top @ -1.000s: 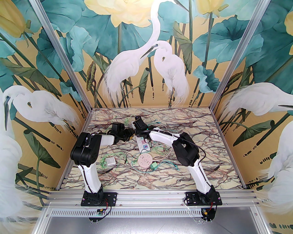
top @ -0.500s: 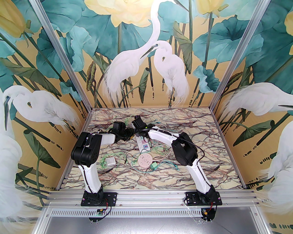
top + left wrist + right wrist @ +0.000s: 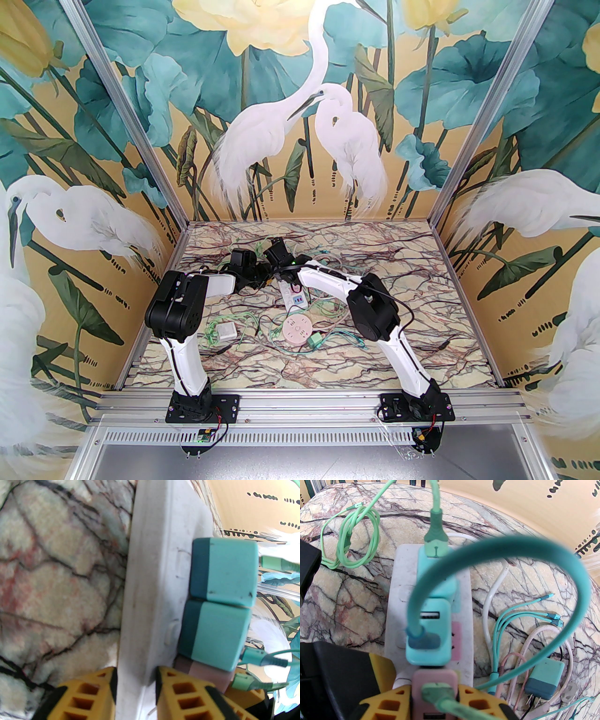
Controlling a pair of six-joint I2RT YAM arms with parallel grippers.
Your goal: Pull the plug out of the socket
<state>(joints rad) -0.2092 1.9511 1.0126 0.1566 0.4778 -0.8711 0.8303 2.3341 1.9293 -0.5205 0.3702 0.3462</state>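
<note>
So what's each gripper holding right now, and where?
The left gripper clamps the white power strip at one end; right gripper pinches the pink plug by its sides.

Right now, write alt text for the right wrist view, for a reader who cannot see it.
The right gripper clamps a pink plug seated in a white power strip on a marbled table. Two teal plugs, cables attached, sit farther along the strip. A loose teal charger lies among more cables to the right.
</note>
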